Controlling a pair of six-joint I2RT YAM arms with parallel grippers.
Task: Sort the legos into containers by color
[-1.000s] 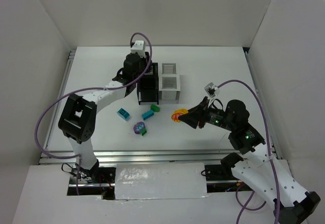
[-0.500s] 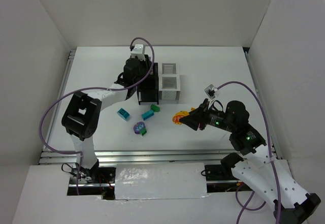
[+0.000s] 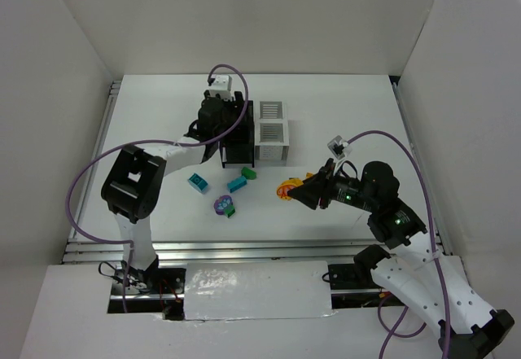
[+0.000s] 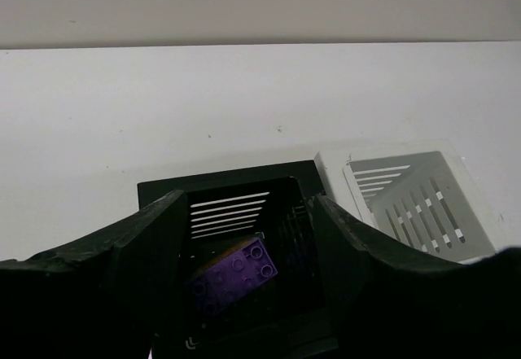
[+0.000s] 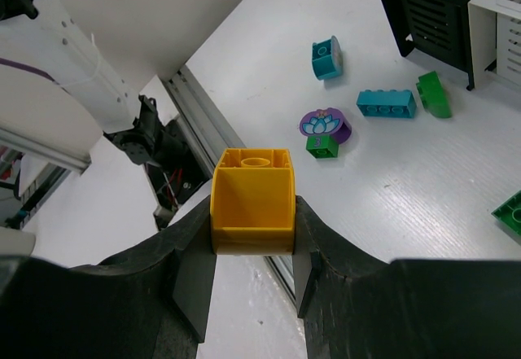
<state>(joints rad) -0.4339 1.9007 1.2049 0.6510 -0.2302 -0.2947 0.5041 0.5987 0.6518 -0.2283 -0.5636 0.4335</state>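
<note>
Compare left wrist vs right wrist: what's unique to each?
Left wrist only: a purple lego inside a black container, below the open left gripper. Right wrist only: a yellow brick clamped in the right gripper, with a teal brick, green brick and purple round piece loose on the table. Both: a black container and a white container.

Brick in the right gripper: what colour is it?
Yellow-orange; the brick shows best in the right wrist view.

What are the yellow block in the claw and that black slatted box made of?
The yellow block looks like smooth moulded plastic: crisp edges, even colour, round stud. The black box seems matte hard plastic, judging by its even slats, though I can't be sure.
</note>
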